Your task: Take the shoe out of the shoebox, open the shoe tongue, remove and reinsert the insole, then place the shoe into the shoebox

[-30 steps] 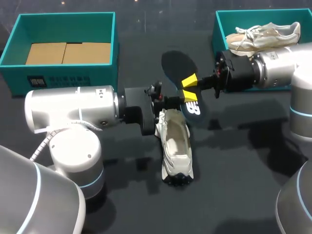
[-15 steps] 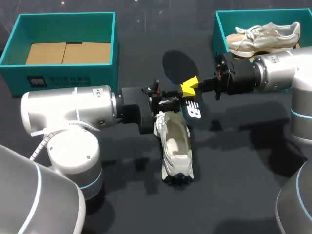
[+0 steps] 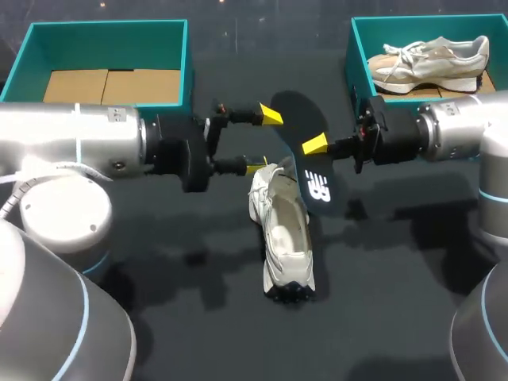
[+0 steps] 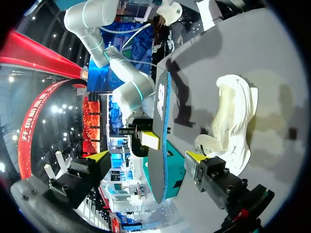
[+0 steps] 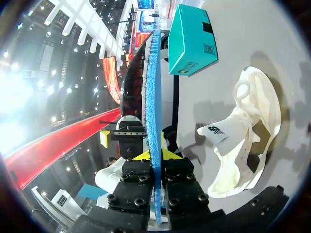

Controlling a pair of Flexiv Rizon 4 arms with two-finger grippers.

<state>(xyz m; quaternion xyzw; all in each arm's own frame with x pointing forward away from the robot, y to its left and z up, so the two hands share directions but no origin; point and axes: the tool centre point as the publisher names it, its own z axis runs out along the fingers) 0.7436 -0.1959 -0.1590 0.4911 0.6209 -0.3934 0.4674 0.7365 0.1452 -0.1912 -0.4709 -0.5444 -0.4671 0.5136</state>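
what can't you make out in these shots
- Head view: the right gripper shows one yellow tip; the insole hides the other.
- Head view: the insole overlaps the shoe at its collar, so contact there is unclear.
- Head view: the right arm hides the right shoebox's near wall.
- Right wrist view: the insole stands edge-on, so its faces do not show.

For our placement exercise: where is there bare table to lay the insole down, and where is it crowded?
Bare: dark table either side of the white sneaker. Crowded: its far end, where left pincer, right pincer and black insole gather.
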